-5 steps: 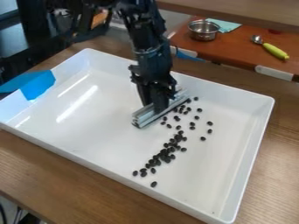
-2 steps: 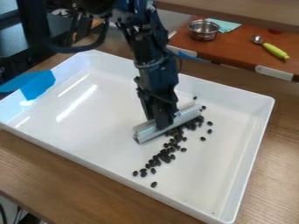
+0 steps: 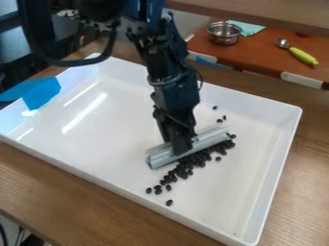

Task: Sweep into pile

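Gripper: hangs down over the middle of the tray; the black gripper [image 3: 182,147] is clamped on a metal bar [image 3: 208,138], nearer the bar's lower-left end than its upper-right one.
Bar: slants across below the gripper, its upper-right end reaching farther from the grip.
Dark beans [image 3: 186,168]: bunched in a band on the camera side of the gripper, along the bar and close against it; the band thins out past the bar's lower-left end.
Strays: three beans lie behind the bar, up and to the right of the gripper; a few sit loose at the band's lower end, toward the near wall.
White tray [image 3: 244,185]: its raised walls stand all round the gripper and beans, on a wooden table [image 3: 64,192].
Blue piece [image 3: 42,93]: over the tray wall, well to the gripper's left in view.
Arm [image 3: 168,65]: crosses above the far wall, behind the gripper; a black cable [image 3: 70,63] loops out up and to its left.
Brown surface [image 3: 257,55]: well beyond the gripper, upper right, with a steel bowl [image 3: 224,33], a teal cloth [image 3: 248,28] and a green-handled spoon [image 3: 303,56].
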Tool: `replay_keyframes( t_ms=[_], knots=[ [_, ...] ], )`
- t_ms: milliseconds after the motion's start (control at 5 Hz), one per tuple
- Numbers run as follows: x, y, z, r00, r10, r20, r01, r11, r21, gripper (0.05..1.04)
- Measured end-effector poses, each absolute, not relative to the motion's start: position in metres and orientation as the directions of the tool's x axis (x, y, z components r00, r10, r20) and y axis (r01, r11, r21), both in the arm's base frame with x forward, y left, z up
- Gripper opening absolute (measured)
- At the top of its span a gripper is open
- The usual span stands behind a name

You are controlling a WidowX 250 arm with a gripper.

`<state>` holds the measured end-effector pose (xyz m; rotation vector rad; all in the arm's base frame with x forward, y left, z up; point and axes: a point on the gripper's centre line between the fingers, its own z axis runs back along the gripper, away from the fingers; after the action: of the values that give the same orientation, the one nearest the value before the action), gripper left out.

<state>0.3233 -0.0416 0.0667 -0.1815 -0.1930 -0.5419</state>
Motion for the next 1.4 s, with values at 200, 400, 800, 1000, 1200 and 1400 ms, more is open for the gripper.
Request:
replay_keyframes(
  t_ms=[200,400,800,1000,1200,1400],
  knots=[
    [0.318,-0.045,0.066,0.822,-0.512,0.249,0.547,0.831,-0.100,0.342],
    [0.308,-0.048,0.064,0.800,-0.541,0.259,0.577,0.812,-0.085,0.342],
    [0.279,-0.059,0.064,0.766,-0.587,0.261,0.629,0.768,-0.119,0.342],
    [0.271,-0.064,0.066,0.768,-0.590,0.248,0.634,0.754,-0.169,0.342],
    [0.265,-0.064,0.072,0.784,-0.574,0.237,0.619,0.751,-0.229,0.342],
    [0.282,-0.043,0.091,0.799,-0.527,0.291,0.586,0.791,-0.177,0.342]
  ],
)
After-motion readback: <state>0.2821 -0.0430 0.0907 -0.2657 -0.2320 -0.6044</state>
